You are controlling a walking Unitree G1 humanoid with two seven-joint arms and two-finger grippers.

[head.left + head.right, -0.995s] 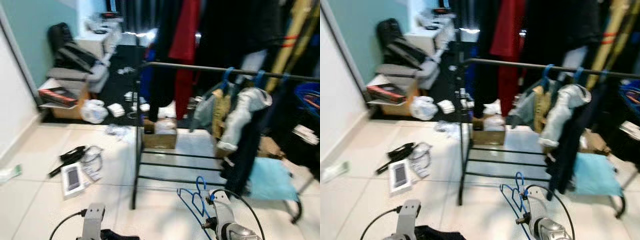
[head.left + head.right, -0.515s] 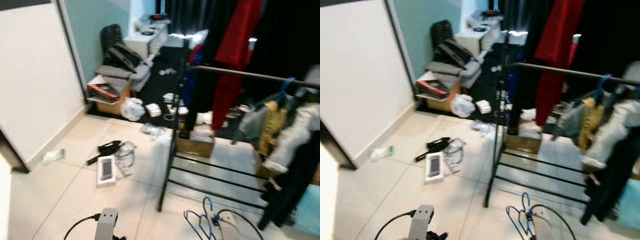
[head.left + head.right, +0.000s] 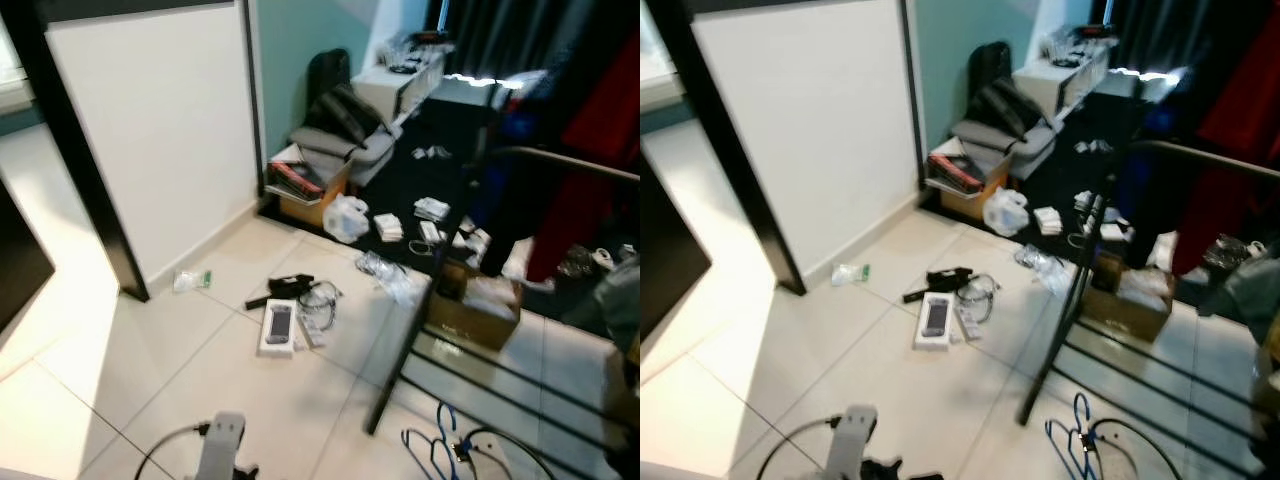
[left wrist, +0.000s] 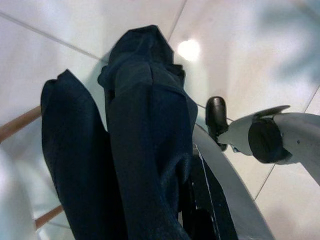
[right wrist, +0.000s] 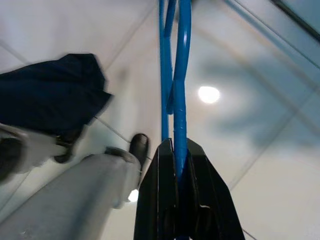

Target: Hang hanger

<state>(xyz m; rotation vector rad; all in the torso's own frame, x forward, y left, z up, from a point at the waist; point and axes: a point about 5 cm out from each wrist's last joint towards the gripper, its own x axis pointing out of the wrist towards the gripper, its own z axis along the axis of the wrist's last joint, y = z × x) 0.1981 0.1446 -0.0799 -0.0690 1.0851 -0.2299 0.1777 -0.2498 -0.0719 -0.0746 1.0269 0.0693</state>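
Observation:
My right gripper is shut on a blue plastic hanger, which sticks out from between its black fingers. In the eye views the same blue hanger hangs low over the tiled floor, beside the foot of the black clothes rack. The rack's top rail runs off to the right. A dark navy garment hangs in front of my left wrist camera and hides part of that gripper. My left arm shows at the bottom edge.
A white box, black cables and a plastic bag litter the floor. A cardboard box sits under the rack. A white wall panel with a dark frame stands on the left. Bags pile at the back.
The camera has turned left: the rack and hung clothes slid to the right edge and the white wall came into view. The blue hanger stays in my right gripper.

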